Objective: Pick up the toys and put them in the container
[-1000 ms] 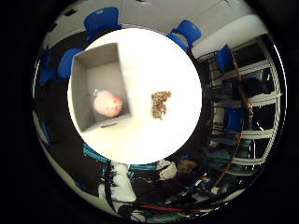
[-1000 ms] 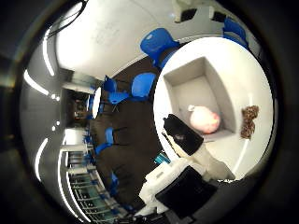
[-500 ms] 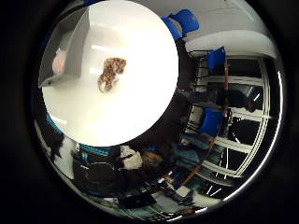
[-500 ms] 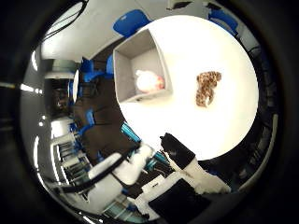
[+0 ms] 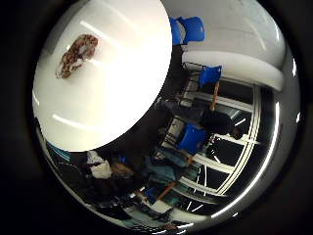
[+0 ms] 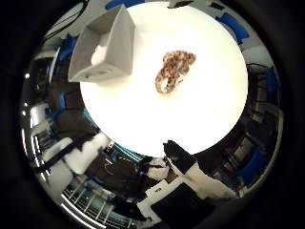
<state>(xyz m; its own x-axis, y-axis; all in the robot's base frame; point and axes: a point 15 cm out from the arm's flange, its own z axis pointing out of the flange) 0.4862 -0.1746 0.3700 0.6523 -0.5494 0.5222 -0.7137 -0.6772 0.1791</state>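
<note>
A brown spotted plush toy (image 6: 173,71) lies on the round white table (image 6: 205,110), some way below the palm. It also shows in the little finger side view (image 5: 76,55). A grey open container (image 6: 103,48) stands on the table beside the toy, near the table's edge; its inside is hardly visible.
Blue chairs (image 5: 191,29) stand around the table on a dark floor. Desks and other furniture (image 6: 81,157) fill the room beyond the table's edge.
The views have swung away from the container towards the spotted toy. The pink toy that lay in the container now shows only faintly. The toys themselves have not moved.
</note>
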